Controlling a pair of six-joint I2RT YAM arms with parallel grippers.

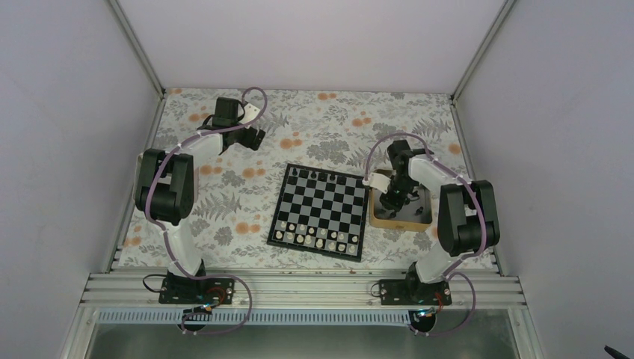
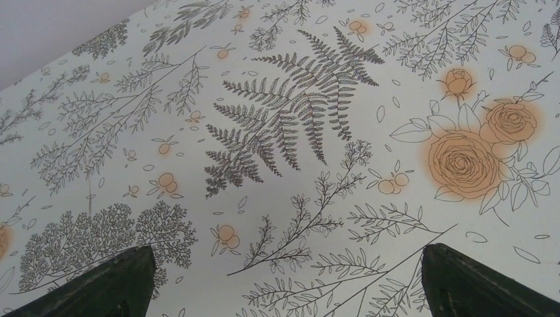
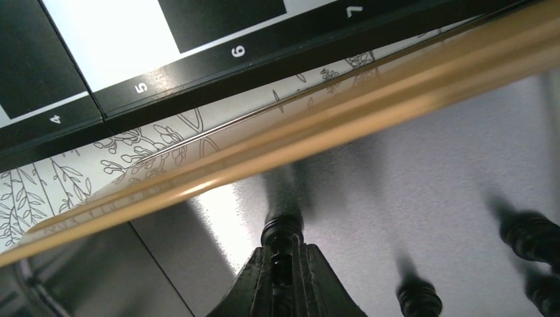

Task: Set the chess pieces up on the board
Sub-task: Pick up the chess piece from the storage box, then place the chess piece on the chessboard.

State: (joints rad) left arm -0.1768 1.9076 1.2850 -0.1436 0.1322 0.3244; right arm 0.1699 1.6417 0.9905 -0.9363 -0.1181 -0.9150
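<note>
The chequered board [image 1: 321, 213] lies mid-table. Several tiny black chess pieces [image 1: 318, 175] stand along its far row, and white chessmen fill its near rows. My right gripper [image 1: 393, 199] is down inside the tan-rimmed tray. In the right wrist view the gripper [image 3: 282, 256] is shut on a black chess piece [image 3: 282, 231], whose base is at or just above the grey floor. More black pieces [image 3: 419, 298] stand on the floor to the right. The board's numbered border [image 3: 198, 63] shows beyond the rim. My left gripper [image 1: 255, 138] is far left, open and empty [image 2: 287, 254].
The tan wooden-rimmed tray [image 1: 376, 218] sits right against the board's right edge; its rim [image 3: 343, 109] lies between my right gripper and the board. A floral cloth [image 2: 277, 132] covers the table. Grey walls close in the left, right and far sides.
</note>
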